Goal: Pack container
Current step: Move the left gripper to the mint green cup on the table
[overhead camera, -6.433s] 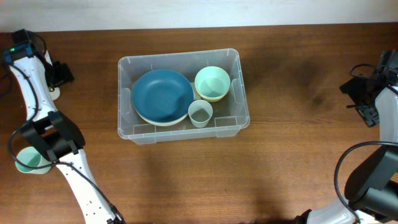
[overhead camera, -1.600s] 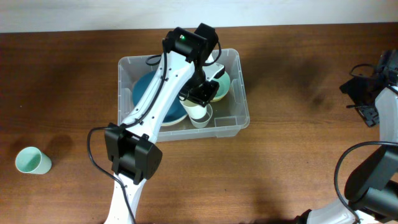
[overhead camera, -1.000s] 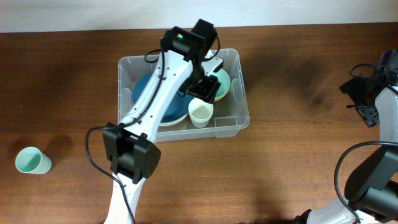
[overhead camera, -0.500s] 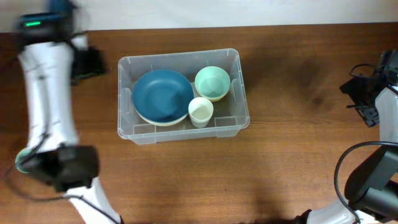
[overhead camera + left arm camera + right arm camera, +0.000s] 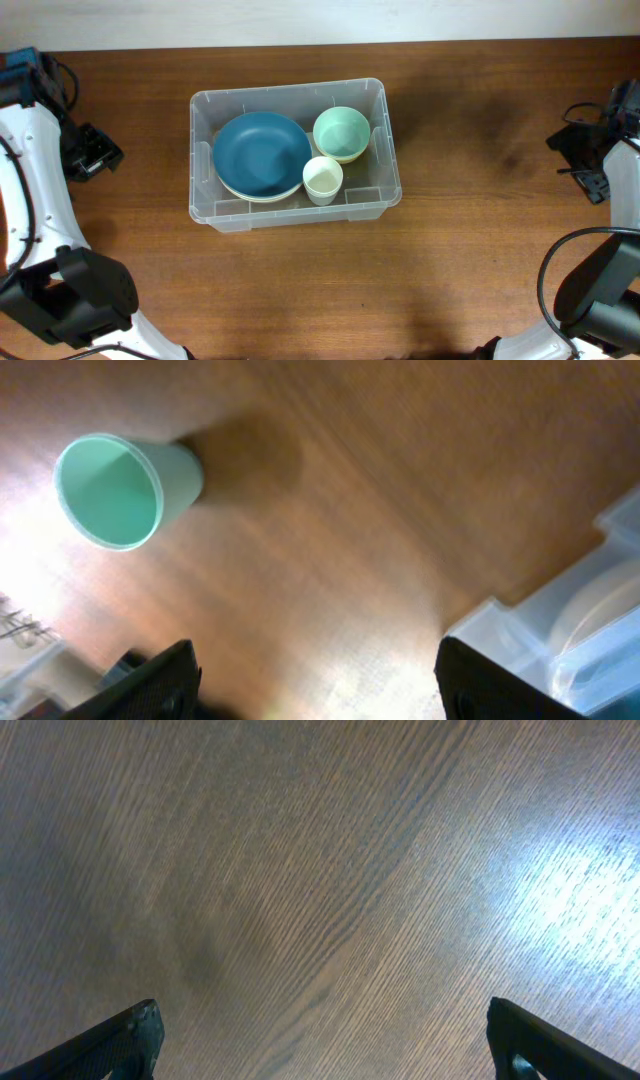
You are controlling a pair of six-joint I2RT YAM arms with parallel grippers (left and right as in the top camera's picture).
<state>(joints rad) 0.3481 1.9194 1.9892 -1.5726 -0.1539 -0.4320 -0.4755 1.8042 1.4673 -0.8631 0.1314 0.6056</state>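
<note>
The container [image 5: 379,196], a clear plastic bin, stands mid-table and holds a blue plate [image 5: 262,153], a mint green bowl [image 5: 341,132] and a small pale cup [image 5: 322,180]. My left gripper [image 5: 95,150] hangs over bare wood well left of the bin, open and empty. In the left wrist view this gripper [image 5: 320,695] has a mint green cup [image 5: 110,490] ahead at the upper left and the container's corner [image 5: 560,620] at the right. My right gripper [image 5: 577,152] sits at the table's far right, open [image 5: 325,1055] over bare wood.
The brown wooden table [image 5: 480,270] stretches all round the bin. My left arm's white links [image 5: 40,200] and black joint [image 5: 85,295] cover the table's left edge. The right arm's base [image 5: 600,290] stands at the lower right.
My left arm has swung out of the container and across to the table's far left, leaving the pale cup in the bin beside the plate. The right arm has not moved.
</note>
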